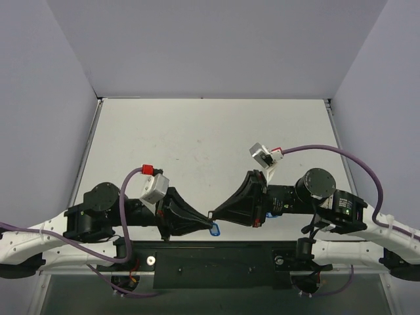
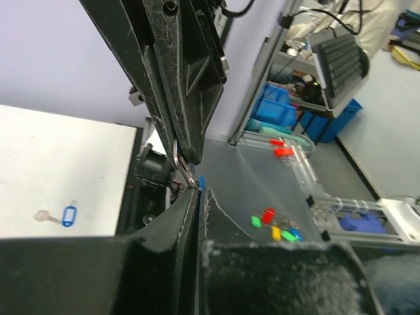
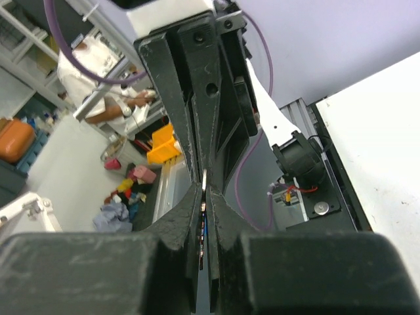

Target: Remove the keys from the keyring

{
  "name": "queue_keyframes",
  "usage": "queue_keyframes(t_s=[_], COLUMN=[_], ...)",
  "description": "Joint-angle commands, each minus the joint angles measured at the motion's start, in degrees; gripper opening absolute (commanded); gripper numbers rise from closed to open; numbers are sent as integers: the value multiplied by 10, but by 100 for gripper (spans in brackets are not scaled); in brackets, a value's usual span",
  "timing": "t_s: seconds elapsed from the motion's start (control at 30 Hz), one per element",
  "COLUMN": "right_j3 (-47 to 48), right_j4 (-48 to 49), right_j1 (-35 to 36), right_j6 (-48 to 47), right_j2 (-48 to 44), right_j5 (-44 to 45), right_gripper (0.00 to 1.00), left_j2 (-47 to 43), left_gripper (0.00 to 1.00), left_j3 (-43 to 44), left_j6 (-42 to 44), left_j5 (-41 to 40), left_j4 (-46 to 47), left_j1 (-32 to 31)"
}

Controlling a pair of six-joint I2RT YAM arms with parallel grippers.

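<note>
My two grippers meet tip to tip high over the table's near edge. The left gripper is shut, and in its wrist view its tips pinch the thin metal keyring beside a sliver of the blue tag. The blue tag hangs just under the tips. The right gripper is shut on a thin silvery-brown key, seen edge-on between its fingers. The rest of the key is hidden by the jaws.
A second small key with a blue tag lies on the white table, hidden under the arms in the top view. Several coloured tags lie in a clear bin off the table. The black base plate runs along the near edge. Grey walls enclose three sides.
</note>
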Motion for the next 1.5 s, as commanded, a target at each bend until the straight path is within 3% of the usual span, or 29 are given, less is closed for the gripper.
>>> queue_keyframes(t_s=[0.0,0.27,0.4,0.53,0.87,0.97,1.03,1.07,1.2,1.27,1.47], right_j3=[56,138,167,180,144,132,121,113,94,82,36], right_j4=[-54,-197,-270,-322,-299,-284,-273,-267,-242,-227,-152], right_j1=[40,68,71,72,100,108,109,110,110,110,110], right_j6=[-69,-143,-152,-129,-51,-39,-26,-18,9,23,71], right_j2=[27,84,106,116,122,120,116,113,99,91,57], right_j5=[-67,-90,-66,18,89,106,119,126,149,158,185], right_gripper=[0,0,0,0,0,0,0,0,0,0,0], left_j2=[31,99,128,139,168,172,168,161,126,102,37], left_gripper=[0,0,0,0,1,14,31,45,67,72,73], left_j3=[70,167,201,208,228,237,239,237,215,197,156], left_j6=[-73,-142,-154,-163,-228,-242,-248,-247,-241,-243,-233], left_j5=[14,105,70,46,-7,-18,-26,-31,-49,-59,-99], left_j4=[-46,-134,-223,-286,-345,-355,-363,-363,-339,-318,-261], left_j1=[2,7,8,9,28,34,37,38,38,38,38])
